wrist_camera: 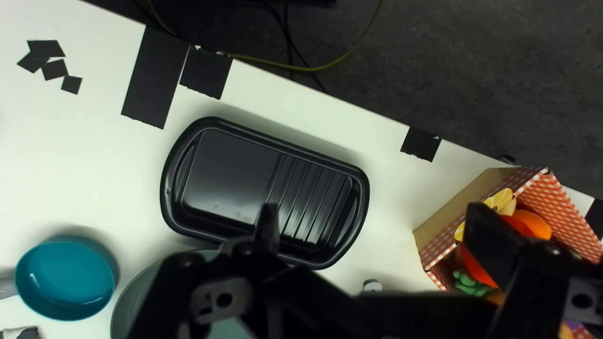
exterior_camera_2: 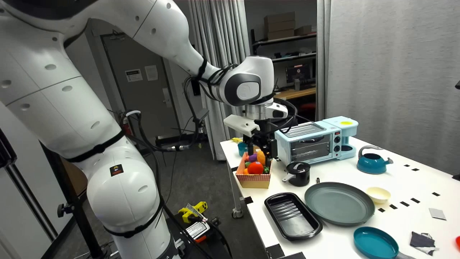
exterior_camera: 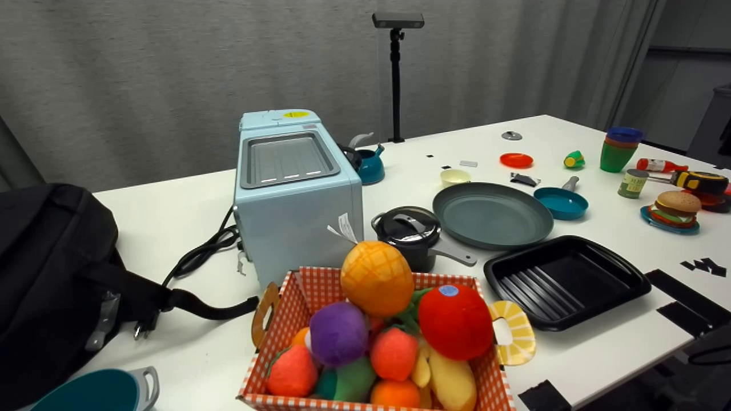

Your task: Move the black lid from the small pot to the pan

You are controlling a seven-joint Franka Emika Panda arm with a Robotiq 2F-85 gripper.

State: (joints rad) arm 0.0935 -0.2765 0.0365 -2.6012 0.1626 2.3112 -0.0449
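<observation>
The black lid (exterior_camera: pixel 410 224) lies flat on the small pot (exterior_camera: pixel 421 260), covering its mouth. The lid (exterior_camera_2: pixel 298 167) and the pot (exterior_camera_2: pixel 301 178) also show in an exterior view, beside the toaster oven. In the wrist view only the pot's grey handle end (wrist_camera: pixel 372 285) shows; the gripper hides the rest. The wide grey pan (exterior_camera: pixel 494 216) rests next to the pot with nothing in it; it also shows in an exterior view (exterior_camera_2: pixel 339 203) and partly in the wrist view (wrist_camera: pixel 141 301). My gripper (exterior_camera_2: pixel 263 153) is open and empty, high above the table near the fruit basket. The wrist view shows its fingers (wrist_camera: pixel 374 212) wide apart.
A black ribbed grill tray (exterior_camera_2: pixel 293 216) lies in front of the pan. The checked basket (exterior_camera_2: pixel 253 177) of toy fruit and the blue toaster oven (exterior_camera_2: pixel 311 144) flank the pot. A teal small pan (exterior_camera_2: pixel 375 242), cream bowl (exterior_camera_2: pixel 378 195) and teal kettle (exterior_camera_2: pixel 373 163) stand around.
</observation>
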